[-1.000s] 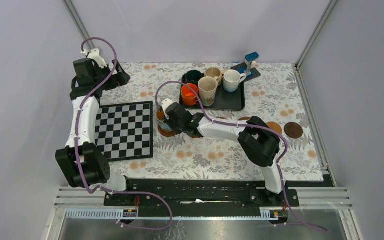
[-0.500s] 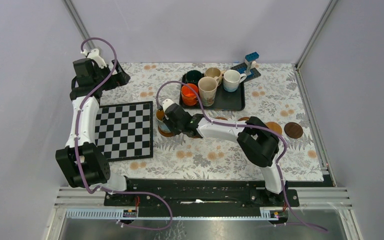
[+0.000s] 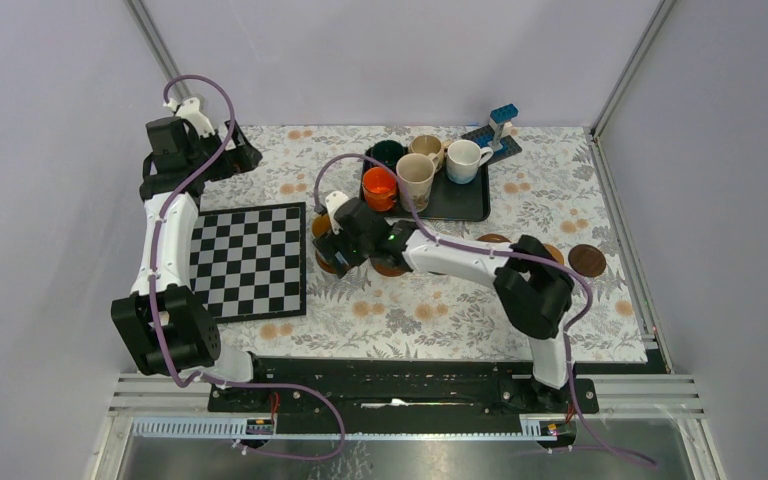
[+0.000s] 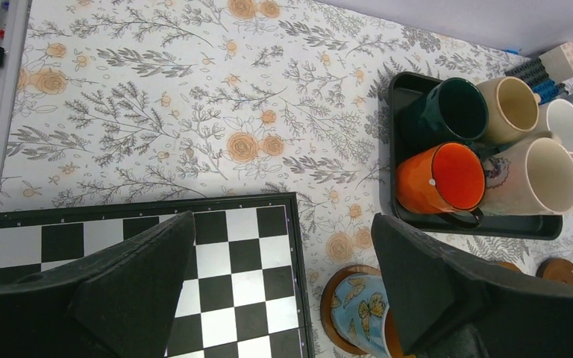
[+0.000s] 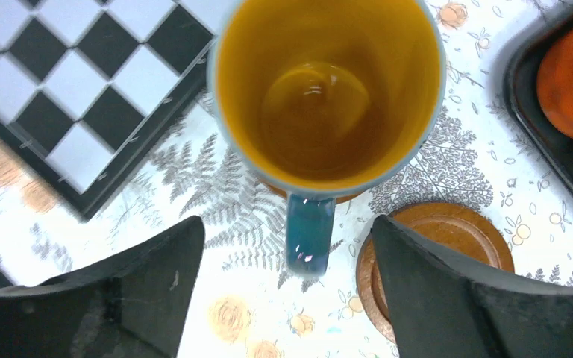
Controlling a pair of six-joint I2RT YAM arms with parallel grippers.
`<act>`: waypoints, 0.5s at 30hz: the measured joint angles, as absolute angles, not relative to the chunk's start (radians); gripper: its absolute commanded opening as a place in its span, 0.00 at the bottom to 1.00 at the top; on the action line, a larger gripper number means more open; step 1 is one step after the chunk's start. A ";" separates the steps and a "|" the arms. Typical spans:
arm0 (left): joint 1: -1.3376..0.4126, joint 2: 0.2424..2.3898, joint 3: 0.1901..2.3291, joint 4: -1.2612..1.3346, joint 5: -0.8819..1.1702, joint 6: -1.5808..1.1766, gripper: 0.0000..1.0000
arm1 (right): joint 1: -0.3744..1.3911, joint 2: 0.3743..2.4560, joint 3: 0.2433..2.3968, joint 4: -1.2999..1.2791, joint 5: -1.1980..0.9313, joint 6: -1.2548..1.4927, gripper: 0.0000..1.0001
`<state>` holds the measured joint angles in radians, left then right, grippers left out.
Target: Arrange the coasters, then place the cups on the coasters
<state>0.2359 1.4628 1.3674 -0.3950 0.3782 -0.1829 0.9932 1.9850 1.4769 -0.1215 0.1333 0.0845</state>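
A blue cup with a yellow inside stands upright on a brown coaster, just right of the chessboard. My right gripper is open, with its fingers apart on either side of the cup's handle and not touching it. In the top view that gripper covers most of the cup. A bare coaster lies beside it, and more coasters run in a row to the right. The orange cup, the dark green cup, the beige cup, the white cup and the tall cream cup stand on the black tray. My left gripper hangs open and holds nothing, high over the chessboard's far corner.
The chessboard lies at the left, close to the blue cup's coaster. Blue toy blocks stand behind the tray at the back. The floral cloth runs out to metal rails on the right and near sides.
My right gripper has opened and let go of the blue cup's handle, leaving the cup on its coaster. The left arm has not moved.
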 measured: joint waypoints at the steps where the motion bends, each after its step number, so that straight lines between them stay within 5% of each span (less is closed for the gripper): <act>1: 0.236 1.463 1.367 -0.397 0.385 -0.177 0.99 | 0.986 1.966 1.480 -0.141 0.092 0.075 0.95; 15: 0.237 1.489 1.374 -0.427 0.542 -0.097 0.99 | 0.509 1.742 1.590 -0.399 -0.500 -0.206 1.00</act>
<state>0.2375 1.4895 1.3743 -0.4267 0.5423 -0.0967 0.5091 1.7424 1.5898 -0.3988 -0.4995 -0.2058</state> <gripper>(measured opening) 0.989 0.993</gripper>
